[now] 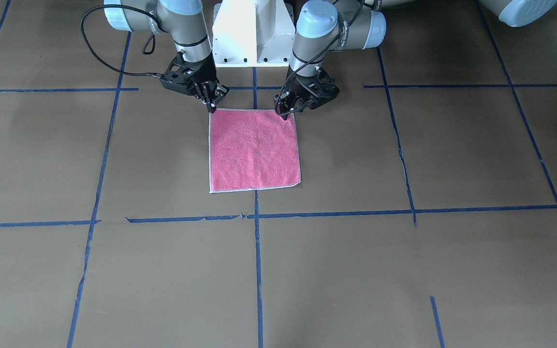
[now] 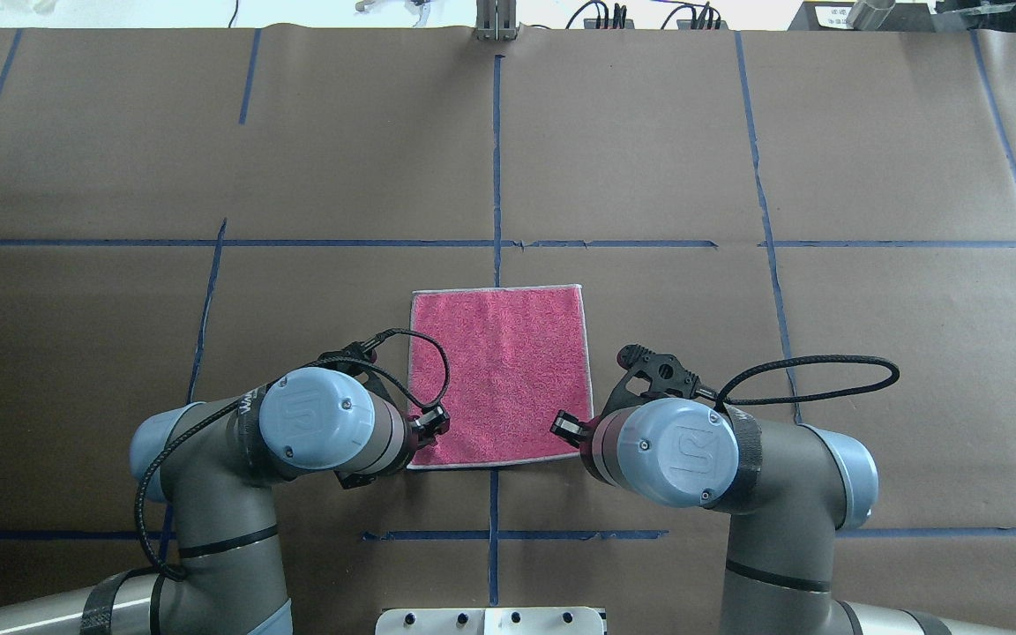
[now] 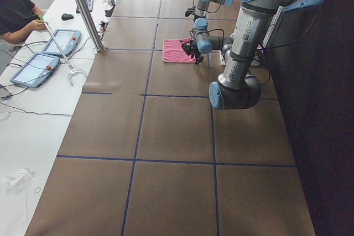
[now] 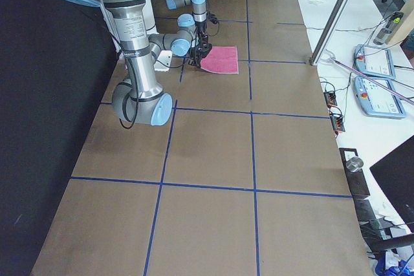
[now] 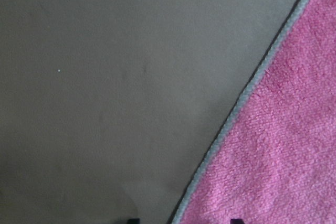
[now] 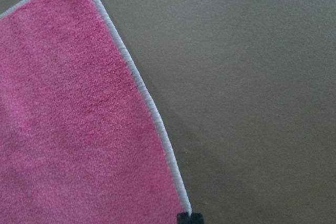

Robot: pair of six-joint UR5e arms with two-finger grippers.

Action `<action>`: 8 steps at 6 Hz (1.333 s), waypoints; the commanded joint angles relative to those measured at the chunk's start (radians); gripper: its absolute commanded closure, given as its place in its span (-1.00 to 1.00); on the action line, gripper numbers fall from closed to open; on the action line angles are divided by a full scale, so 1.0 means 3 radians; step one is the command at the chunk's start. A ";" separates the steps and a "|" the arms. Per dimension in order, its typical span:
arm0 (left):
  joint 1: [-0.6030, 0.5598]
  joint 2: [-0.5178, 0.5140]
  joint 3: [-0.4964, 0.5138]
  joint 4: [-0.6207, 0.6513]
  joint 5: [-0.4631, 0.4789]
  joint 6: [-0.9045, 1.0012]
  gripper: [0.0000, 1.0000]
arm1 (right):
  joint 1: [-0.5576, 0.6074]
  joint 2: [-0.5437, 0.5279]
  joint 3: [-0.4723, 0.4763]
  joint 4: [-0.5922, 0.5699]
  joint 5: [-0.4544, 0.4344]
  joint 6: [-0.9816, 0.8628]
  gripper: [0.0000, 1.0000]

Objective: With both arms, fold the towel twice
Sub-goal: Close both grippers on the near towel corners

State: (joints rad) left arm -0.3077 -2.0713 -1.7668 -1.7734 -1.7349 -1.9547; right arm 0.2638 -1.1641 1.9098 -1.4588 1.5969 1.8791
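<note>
Note the towel (image 1: 254, 150) spread flat and unfolded on the brown worktop (image 1: 404, 266), just ahead of the white pedestal (image 1: 254, 34) and lying across a blue tape line (image 1: 258, 270). Looks roughly square, pink terry face up, with thin pale stitched edging all round. Find the left gripper (image 1: 285, 111) at the towel's robot-side corner on that arm's side, jaws parted, with two dark fingertips (image 5: 134, 221) set either side of the hem in the wrist view. Find the right gripper (image 1: 213, 103) at the other robot-side corner, one dark fingertip (image 6: 189, 217) right at the corner's point; jaws closed there.
</note>
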 commanded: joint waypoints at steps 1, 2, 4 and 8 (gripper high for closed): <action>0.0013 0.0001 -0.0021 0.0000 -0.0005 -0.0004 -0.11 | 0.0005 -0.0001 0.0000 0.0000 0.0000 0.0000 0.98; 0.0018 0.0001 -0.0006 0.0000 -0.0010 -0.0009 0.08 | 0.0005 -0.0001 0.0000 0.0000 0.0000 0.0000 0.98; 0.0018 0.0006 -0.0011 0.0005 -0.0010 -0.0004 0.90 | 0.0010 -0.0001 -0.0005 0.0000 0.0000 0.0000 0.98; -0.0007 0.0017 -0.0362 0.0031 -0.0015 -0.0126 1.00 | 0.0020 -0.0092 0.0172 -0.0010 0.0056 0.0000 0.98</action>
State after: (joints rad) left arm -0.3070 -2.0674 -1.8319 -1.7683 -1.7395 -1.9729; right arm 0.2686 -1.1740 1.9294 -1.4608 1.6020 1.8791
